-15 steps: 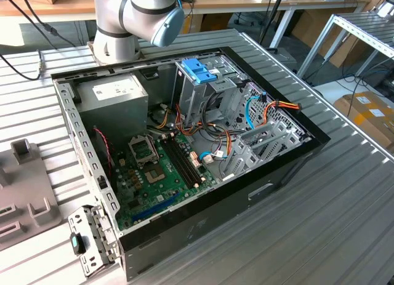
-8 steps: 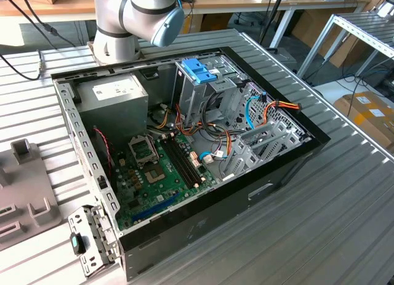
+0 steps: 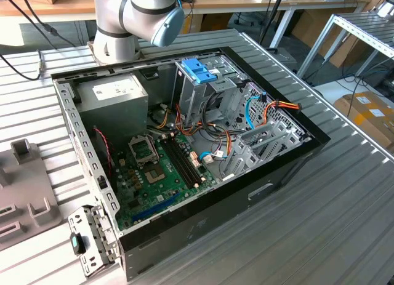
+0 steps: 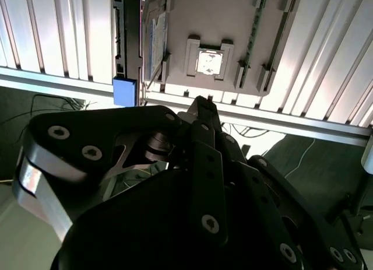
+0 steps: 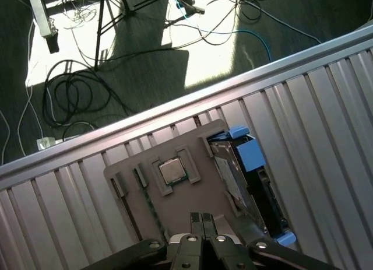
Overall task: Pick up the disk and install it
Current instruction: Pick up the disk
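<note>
1. A white sticker (image 3: pixel 115 88) is sitting on the grey power box (image 3: pixel 120 106). I cannot read its words.
2. The disk (image 5: pixel 247 176) is standing on its edge in a grey holder (image 5: pixel 175 206), right beside a small chip (image 5: pixel 172 171).
3. The holder is lying on the exterior view's left of the open computer case (image 3: pixel 246 192).
4. The gripper (image 5: pixel 203 218) is hanging over the holder and pointing down. Its fingers are pressing together and holding nothing.

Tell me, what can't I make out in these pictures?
Disk: seen nearly edge-on in both wrist views, so its label face barely shows; the picture's edge cuts it in the second wrist view.
Arm: cut off by the exterior view's top edge.
Tray: cut off by the exterior view's left edge.
Floor and table: partly blocked by the dark hand in the second wrist view.
</note>
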Controlling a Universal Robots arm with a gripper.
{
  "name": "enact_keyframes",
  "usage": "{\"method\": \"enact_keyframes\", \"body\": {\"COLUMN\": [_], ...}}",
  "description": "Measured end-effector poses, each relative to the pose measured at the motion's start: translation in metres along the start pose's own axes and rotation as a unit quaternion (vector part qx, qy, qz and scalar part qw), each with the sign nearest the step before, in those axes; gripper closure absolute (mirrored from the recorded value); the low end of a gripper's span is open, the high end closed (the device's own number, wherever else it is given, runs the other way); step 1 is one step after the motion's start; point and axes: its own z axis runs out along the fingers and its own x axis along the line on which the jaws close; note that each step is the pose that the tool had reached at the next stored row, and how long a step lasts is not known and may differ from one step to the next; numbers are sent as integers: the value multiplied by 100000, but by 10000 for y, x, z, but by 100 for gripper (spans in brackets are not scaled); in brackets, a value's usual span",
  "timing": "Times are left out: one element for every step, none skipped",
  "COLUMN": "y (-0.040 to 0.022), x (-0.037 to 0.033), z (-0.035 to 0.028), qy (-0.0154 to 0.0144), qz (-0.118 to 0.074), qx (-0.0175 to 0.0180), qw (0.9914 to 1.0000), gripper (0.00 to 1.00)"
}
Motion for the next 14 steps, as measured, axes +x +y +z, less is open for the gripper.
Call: {"method": "enact_keyframes", "body": {"y": [0, -1, -1, -1, -1, -2, -1, -1, -1, -1, -1, -2, -1, -1], "x": [0, 0, 1, 0, 1, 1, 1, 1, 1, 1, 1, 1, 0, 0], "z": [0, 0, 0, 0, 0, 0, 0, 0, 0, 0, 0, 0, 0, 0], "qy": [5, 12, 15, 23, 117, 243, 287, 303, 324, 339, 352, 371, 382, 395], "qz": [-111, -240, -355, -574, -2640, -5496, -6502, -6793, -7277, -7636, -7958, -8336, -8632, -8926], "qx": [-3, -6, -7, -12, -65, -134, -157, -167, -178, -183, -195, -204, -210, -216], "qw": [100000, 100000, 99999, 99998, 99965, 99848, 99788, 99768, 99734, 99707, 99682, 99651, 99626, 99600], "gripper": [89, 89, 89, 89, 89, 89, 89, 89, 89, 89, 89, 89, 89, 89]}}
